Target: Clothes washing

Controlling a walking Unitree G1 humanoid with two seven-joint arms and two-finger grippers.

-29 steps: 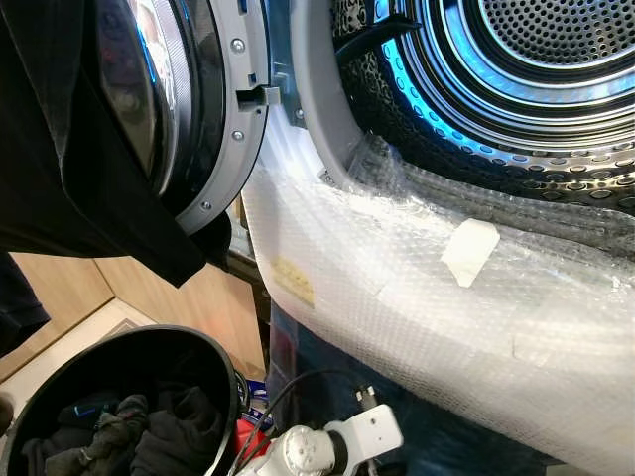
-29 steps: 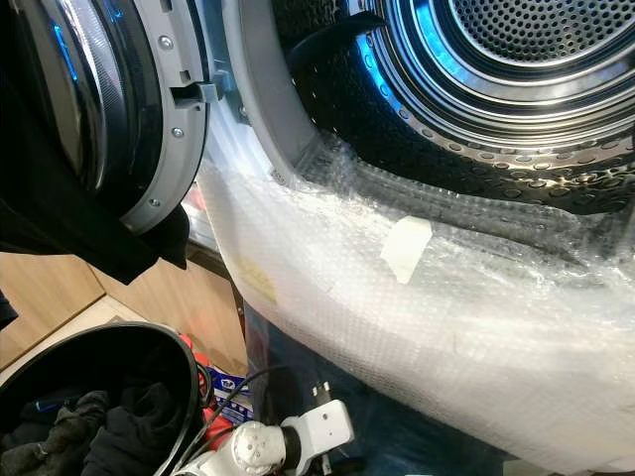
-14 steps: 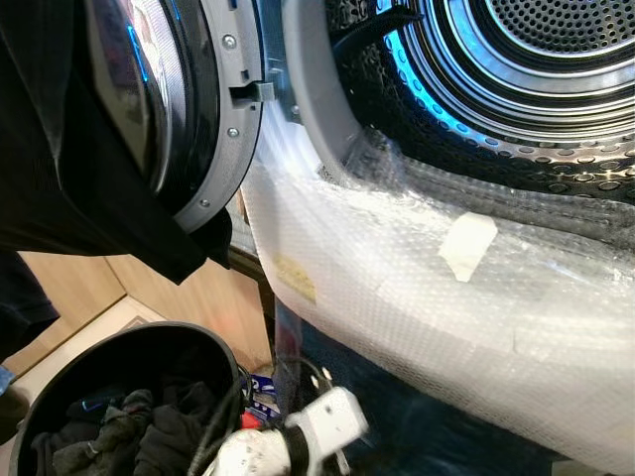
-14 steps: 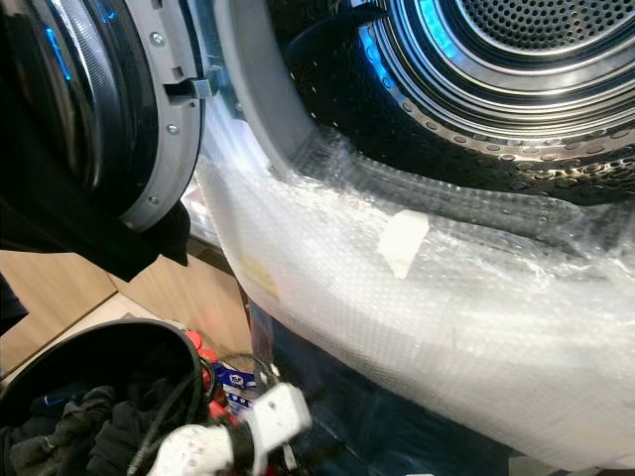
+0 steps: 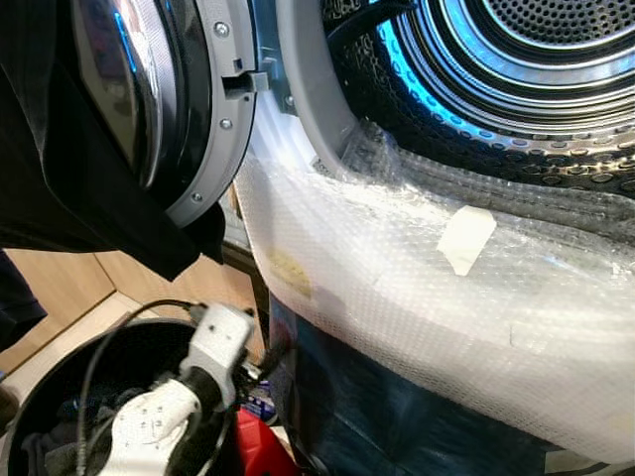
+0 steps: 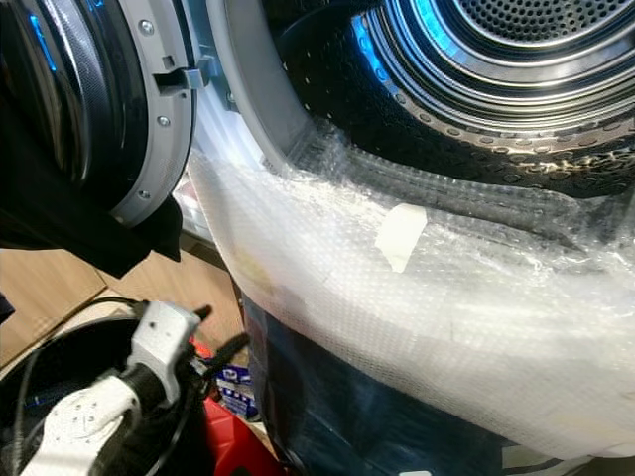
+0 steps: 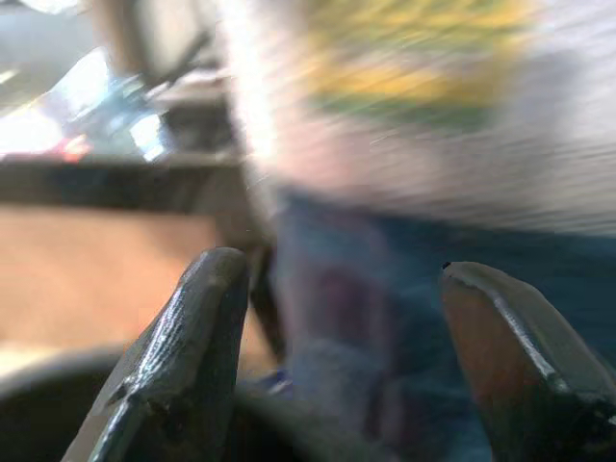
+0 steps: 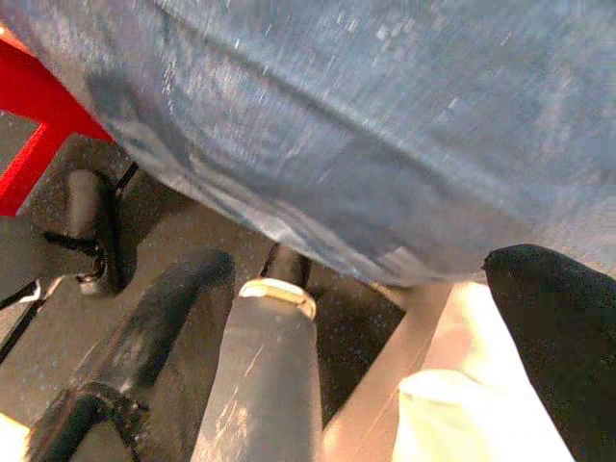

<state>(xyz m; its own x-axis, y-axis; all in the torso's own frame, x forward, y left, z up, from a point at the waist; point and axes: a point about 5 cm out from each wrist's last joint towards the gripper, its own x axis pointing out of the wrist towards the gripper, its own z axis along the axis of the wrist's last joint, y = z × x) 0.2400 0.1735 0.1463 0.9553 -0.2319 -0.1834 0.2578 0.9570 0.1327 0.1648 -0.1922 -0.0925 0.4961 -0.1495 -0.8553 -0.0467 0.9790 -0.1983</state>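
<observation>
- Left gripper [image 7: 337, 366]: the two black fingers stand wide apart with nothing between them, as the left wrist view shows through heavy blur.
- Left white arm [image 5: 159, 416] sits at lower left of the left eye view, over the round black laundry basket [image 5: 60, 369]; my guess is it's going in for a grab.
- Dark crumpled clothes [image 5: 45, 458] lie in that basket, mostly covered by the arm.
- Right gripper [image 8: 385, 337]: fingers spread, empty, low beside the blue-wrapped washer front; reads as idle.
- Steel perforated washer drum [image 5: 516, 59], upper right, looks ready to load.
- Round glass washer door [image 5: 149, 99] swung open at upper left; a black garment [image 5: 60, 169] hangs over it.
- In the way: clear bubble wrap [image 5: 417, 297] over the lower door rim, with a patch of tape [image 5: 464, 238]; it could snag a load. Red object [image 5: 260, 451] just beside the basket.
</observation>
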